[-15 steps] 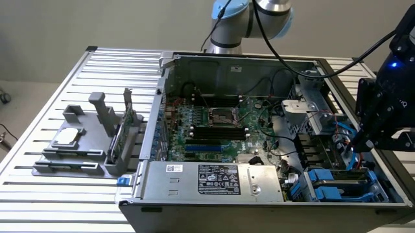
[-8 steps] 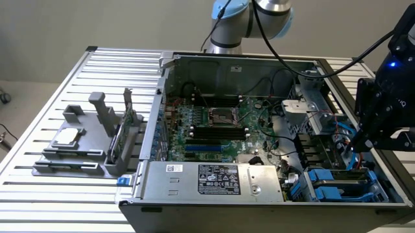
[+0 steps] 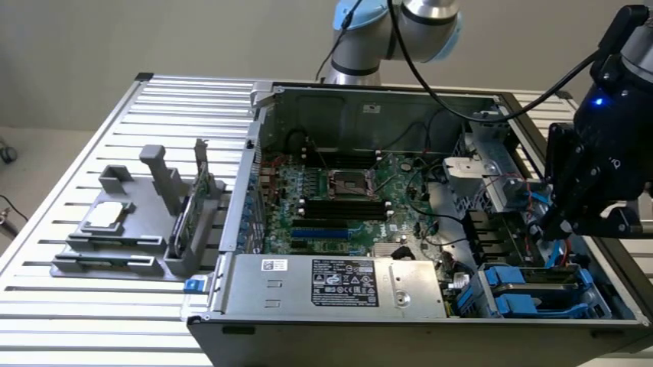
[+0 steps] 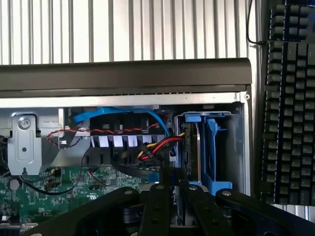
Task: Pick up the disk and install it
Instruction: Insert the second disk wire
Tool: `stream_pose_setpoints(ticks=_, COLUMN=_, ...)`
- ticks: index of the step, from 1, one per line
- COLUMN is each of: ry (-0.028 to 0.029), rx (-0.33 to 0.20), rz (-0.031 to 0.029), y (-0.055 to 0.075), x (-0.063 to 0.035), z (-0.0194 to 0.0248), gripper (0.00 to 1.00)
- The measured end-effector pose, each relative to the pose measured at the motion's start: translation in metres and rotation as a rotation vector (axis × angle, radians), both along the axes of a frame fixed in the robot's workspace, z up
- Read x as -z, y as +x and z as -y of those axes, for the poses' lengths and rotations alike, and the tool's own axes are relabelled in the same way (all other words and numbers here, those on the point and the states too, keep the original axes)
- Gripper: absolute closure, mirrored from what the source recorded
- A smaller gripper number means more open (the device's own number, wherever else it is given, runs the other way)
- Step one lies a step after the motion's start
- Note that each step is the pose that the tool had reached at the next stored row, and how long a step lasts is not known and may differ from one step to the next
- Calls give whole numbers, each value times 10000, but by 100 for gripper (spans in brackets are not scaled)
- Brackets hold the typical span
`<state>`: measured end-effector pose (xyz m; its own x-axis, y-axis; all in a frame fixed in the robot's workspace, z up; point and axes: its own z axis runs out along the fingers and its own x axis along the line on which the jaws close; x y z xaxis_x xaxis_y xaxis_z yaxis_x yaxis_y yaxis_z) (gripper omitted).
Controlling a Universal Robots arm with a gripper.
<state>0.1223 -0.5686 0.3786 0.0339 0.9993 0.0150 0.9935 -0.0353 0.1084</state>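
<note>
My pincer point(image 4: 170, 206) stands nearly closed, its fingers point(image 4: 156, 211) near the disk point(image 4: 189, 147) but not gripping it. The disk sits upright in its blue bracket inside the drive bay point(image 4: 231, 147) at the corner of the open computer case point(image 3: 408, 313).

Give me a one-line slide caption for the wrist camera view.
Gripper poised over the disk standing in its blue bracket at the corner of the open computer case.

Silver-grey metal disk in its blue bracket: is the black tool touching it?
Cannot tell. In the wrist view the tool overlaps the disk, hiding any contact.
</note>
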Motion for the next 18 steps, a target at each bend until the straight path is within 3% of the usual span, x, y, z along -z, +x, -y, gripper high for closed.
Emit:
stream_pose_setpoints(ticks=2, ry=-1, rx=-42, rz=45, y=-22, x=19, z=5, gripper=84)
stream_pose_setpoints(ticks=4, ry=-3, rx=-56, rz=156, y=-53, x=33, z=8, gripper=84)
stream_pose_setpoints(ticks=7, ry=-1, rx=-55, rz=413, y=-77, x=53, z=14, gripper=84)
stream_pose_setpoints(ticks=9, ry=-4, rx=-55, rz=623, y=-85, x=63, z=24, gripper=84)
stream_pose_setpoints(ticks=11, ry=-2, rx=-55, rz=782, y=-98, x=78, z=42, gripper=84)
stream_pose_setpoints(ticks=13, ry=-3, rx=-56, rz=865, y=-125, x=98, z=66, gripper=84)
stream_pose_setpoints(ticks=18, ry=-2, rx=-55, rz=984, y=-167, x=167, z=96, gripper=84)
